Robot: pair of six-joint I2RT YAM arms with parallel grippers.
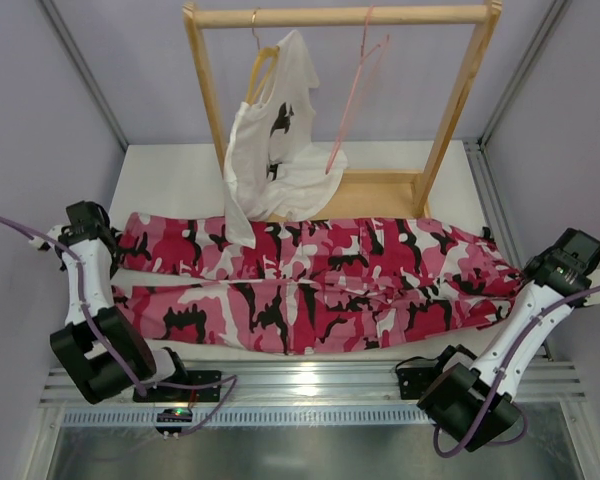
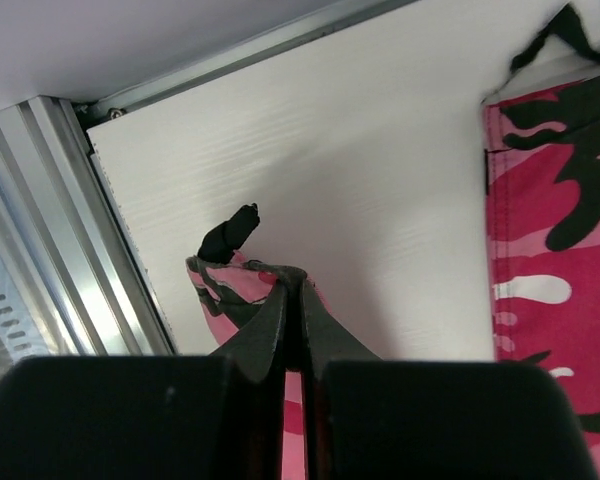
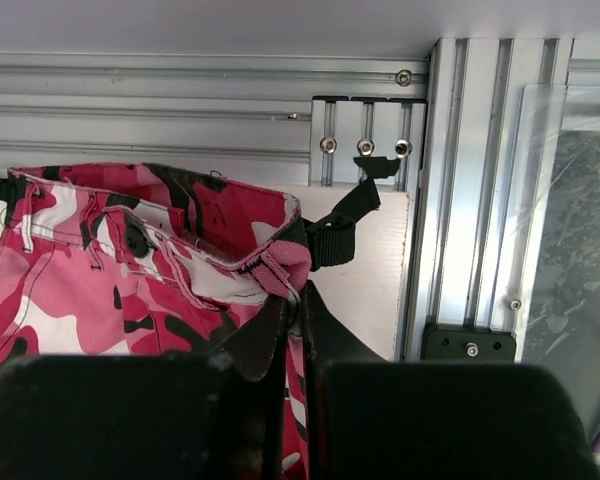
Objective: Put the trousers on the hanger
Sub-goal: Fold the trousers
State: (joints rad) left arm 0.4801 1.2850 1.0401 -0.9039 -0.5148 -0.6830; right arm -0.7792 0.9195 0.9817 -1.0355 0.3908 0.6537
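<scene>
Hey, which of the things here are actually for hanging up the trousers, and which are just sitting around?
For the job:
- trousers, spread flat on the table
- pink wire hanger, hanging on the rack
- left gripper and right gripper, each shut on one end of the trousers

Just there:
- white T-shirt
- wooden hanger holding it
- wooden rack

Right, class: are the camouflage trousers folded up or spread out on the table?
Spread out: the trousers lie at full length across the table, both legs side by side.

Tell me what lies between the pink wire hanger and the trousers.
In the top view, the rack base and the white T-shirt hem, behind the trousers.
</scene>
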